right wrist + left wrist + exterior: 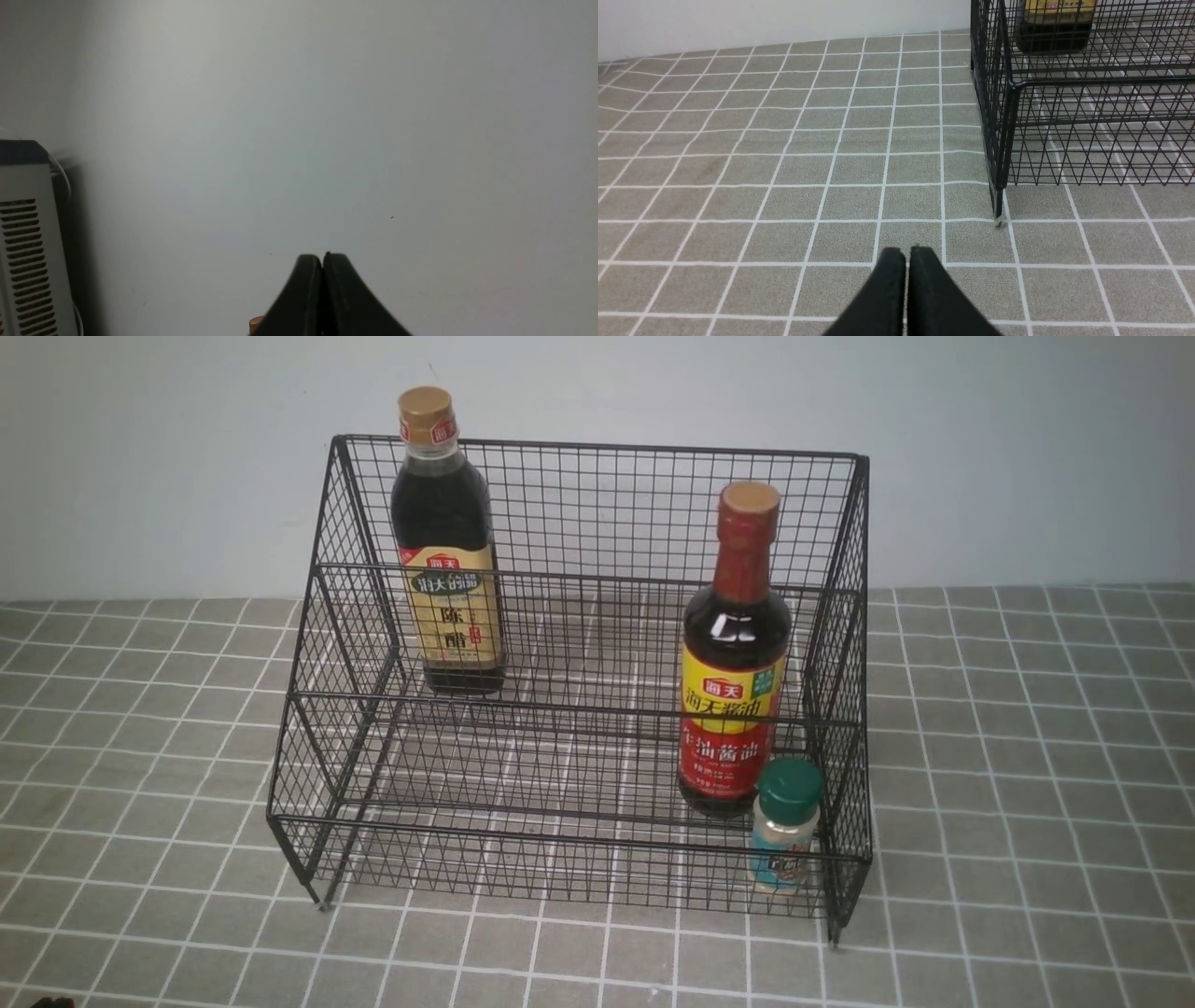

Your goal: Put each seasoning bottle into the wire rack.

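Seasoning bottles all stand upright inside the wire rack [579, 513]: the gold-capped vinegar bottle [446, 546] on the far tier at left, the red-necked soy sauce bottle [735, 653] on the middle tier at right, and the green-capped shaker [786, 826] on the near tier, just in front of the soy sauce. Judging by that, the placing looks finished. Each sits behind a tier's front rail, which would stop it sliding forward. The left hand [906, 254] is pressed together and empty, low over the tiled bench [784, 163], near the rack's near-left foot [998, 217]. The right hand [322, 259] is likewise pressed together, facing a bare wall [327, 116]. Open bench lies left and right of the rack.
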`<state>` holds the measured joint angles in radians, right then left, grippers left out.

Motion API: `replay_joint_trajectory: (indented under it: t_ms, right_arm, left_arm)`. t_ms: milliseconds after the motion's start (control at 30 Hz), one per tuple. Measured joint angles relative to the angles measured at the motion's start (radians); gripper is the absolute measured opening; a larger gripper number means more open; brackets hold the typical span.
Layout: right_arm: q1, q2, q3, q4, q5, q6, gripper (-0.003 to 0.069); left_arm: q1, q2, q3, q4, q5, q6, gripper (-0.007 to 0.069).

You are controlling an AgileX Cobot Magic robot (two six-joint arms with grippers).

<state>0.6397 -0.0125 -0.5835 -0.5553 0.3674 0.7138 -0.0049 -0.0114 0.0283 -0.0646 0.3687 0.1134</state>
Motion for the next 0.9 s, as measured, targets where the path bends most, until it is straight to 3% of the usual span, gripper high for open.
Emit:
replay_joint_trajectory:
  t_ms: [500,600,700,867,900]
  right_arm:
    - [0.0,0.0,0.0,-0.015,-0.001,0.001,-0.0012]
    - [0.0,0.0,0.0,0.033,-0.004,-0.023,-0.0012]
    - [0.0,0.0,0.003,0.116,-0.004,-0.115,-0.0012]
    - [0.0,0.0,0.064,0.458,-0.01,-0.615,-0.0012]
    - [0.0,0.0,0.066,0.466,-0.01,-0.628,-0.0012]
  left_arm:
    - [0.0,0.0,0.0,0.0,0.0,0.0,-0.0007]
    - [0.0,0.0,0.0,0.0,0.0,0.0,-0.0007]
    - [0.0,0.0,0.0,0.0,0.0,0.0,-0.0007]
    - [0.0,0.0,0.0,0.0,0.0,0.0,-0.0007]
    - [0.0,0.0,0.0,0.0,0.0,0.0,-0.0007]
